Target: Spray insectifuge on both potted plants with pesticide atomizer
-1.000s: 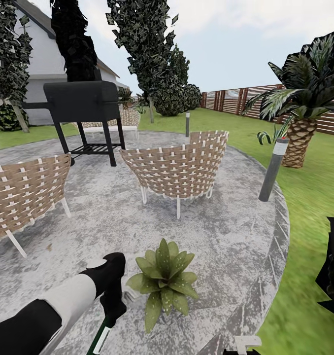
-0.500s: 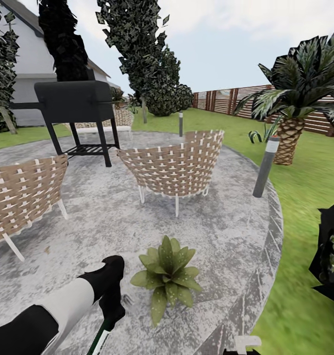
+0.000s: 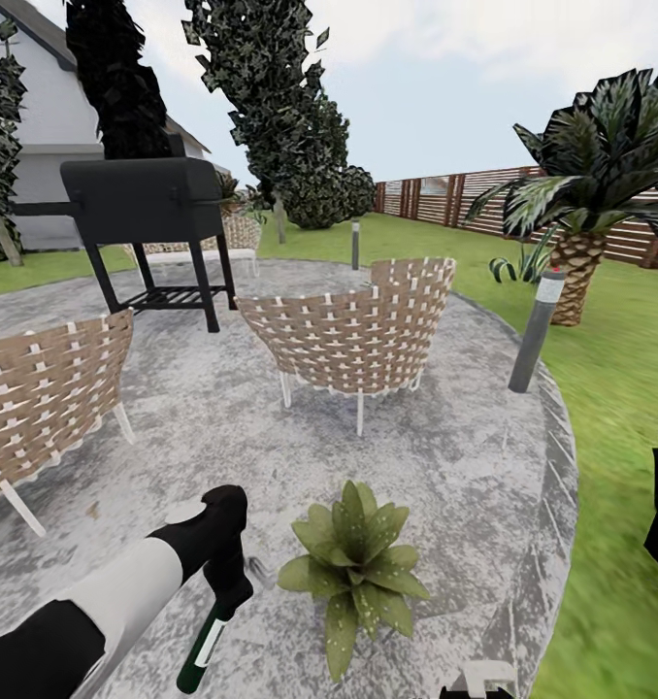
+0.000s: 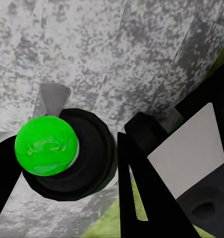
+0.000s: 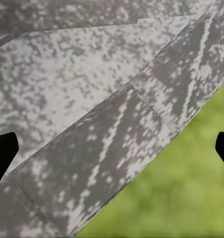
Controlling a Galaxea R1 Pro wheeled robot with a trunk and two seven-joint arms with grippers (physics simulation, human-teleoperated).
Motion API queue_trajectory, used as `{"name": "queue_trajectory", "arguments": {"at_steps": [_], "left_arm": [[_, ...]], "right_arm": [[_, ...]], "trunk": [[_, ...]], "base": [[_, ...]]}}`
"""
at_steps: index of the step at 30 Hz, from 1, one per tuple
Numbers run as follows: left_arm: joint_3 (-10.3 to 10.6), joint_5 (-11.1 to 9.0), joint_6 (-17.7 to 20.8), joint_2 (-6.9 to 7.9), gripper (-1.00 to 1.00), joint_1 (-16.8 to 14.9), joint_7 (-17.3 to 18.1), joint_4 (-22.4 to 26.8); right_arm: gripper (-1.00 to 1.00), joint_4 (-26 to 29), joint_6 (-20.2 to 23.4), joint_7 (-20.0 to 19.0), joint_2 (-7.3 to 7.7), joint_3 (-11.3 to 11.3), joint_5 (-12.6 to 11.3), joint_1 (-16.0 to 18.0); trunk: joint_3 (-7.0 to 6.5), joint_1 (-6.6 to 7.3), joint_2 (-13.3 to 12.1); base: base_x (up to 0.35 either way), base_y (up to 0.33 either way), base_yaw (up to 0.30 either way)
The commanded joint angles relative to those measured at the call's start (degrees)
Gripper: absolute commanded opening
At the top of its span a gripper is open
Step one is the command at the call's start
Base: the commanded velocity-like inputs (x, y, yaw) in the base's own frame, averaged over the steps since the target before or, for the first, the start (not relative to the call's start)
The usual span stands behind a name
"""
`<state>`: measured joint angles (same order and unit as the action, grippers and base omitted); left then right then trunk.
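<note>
A round grey mottled stone patio [image 3: 445, 466] sits in green lawn [image 3: 620, 388]. Two woven wicker chairs [image 3: 353, 330] stand on it, with a black grill [image 3: 145, 209] behind. A grey lamp post [image 3: 536, 330] stands at the patio's edge, a palm [image 3: 581, 262] beyond, before a slatted wooden fence [image 3: 465, 199]. Overcast sky.

Your head camera looks forward and down across the patio [image 3: 445, 456] toward the fence [image 3: 484, 199]. Both wrist cameras face close down at that same patio paving [image 5: 82, 89], meeting lawn [image 5: 191, 188].
</note>
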<state>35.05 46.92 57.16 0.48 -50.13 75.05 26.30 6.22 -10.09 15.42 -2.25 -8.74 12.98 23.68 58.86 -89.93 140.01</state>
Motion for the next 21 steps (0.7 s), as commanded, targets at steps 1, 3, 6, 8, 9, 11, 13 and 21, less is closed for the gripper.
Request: {"name": "queue_trajectory", "arguments": {"at_steps": [1, 3, 6, 8, 9, 11, 13, 21], "left_arm": [[0.08, 0.46, 0.50, 0.11, -1.00, 0.21, 0.46, 0.15], [0.04, 0.48, 0.50, 0.37, -1.00, 0.33, 0.37, 0.15], [0.09, 0.51, 0.50, 0.62, -1.00, 0.37, 0.26, 0.15], [0.10, 0.53, 0.50, 0.73, -1.00, 0.38, 0.14, 0.15], [0.10, 0.55, 0.50, 0.72, -1.00, 0.38, 0.12, 0.15], [0.10, 0.61, 0.50, 0.73, -1.00, 0.38, 0.04, 0.15], [0.10, 0.62, 0.50, 0.68, -1.00, 0.38, 0.02, 0.15], [0.11, 0.62, 0.57, 0.66, -1.00, 0.13, -0.01, 0.23]], "right_arm": [[1.00, -0.07, -0.19, 0.17, -0.04, -0.49, 0.55, 0.05], [1.00, -0.07, -0.19, 0.16, -0.04, -0.49, 0.57, 0.05], [1.00, -0.07, -0.19, 0.17, -0.04, -0.49, 0.55, 0.05], [1.00, -0.07, -0.19, 0.14, -0.04, -0.49, 0.55, 0.05], [1.00, -0.07, -0.19, 0.15, -0.04, -0.49, 0.55, 0.05], [1.00, -0.07, -0.19, 0.14, -0.04, -0.49, 0.55, 0.05], [1.00, -0.07, -0.19, 0.14, -0.04, -0.49, 0.55, 0.05], [1.00, -0.07, -0.19, 0.14, -0.04, -0.49, 0.56, 0.05]], "trunk": [[0.05, 0.01, 0.02], [0.05, 0.01, 0.02], [0.05, 0.01, 0.02], [0.05, 0.01, 0.02], [0.05, 0.01, 0.02], [0.05, 0.01, 0.02], [0.05, 0.01, 0.02], [0.05, 0.01, 0.02]], "base": [[0.009, 0.009, -0.252], [0.004, 0.004, -0.260], [0.001, 0.001, -0.265], [-0.009, 0.010, -0.266], [-0.060, 0.061, -0.266], [-0.164, 0.160, -0.267], [-0.216, 0.210, -0.267], [-0.082, 0.281, -0.266]]}}
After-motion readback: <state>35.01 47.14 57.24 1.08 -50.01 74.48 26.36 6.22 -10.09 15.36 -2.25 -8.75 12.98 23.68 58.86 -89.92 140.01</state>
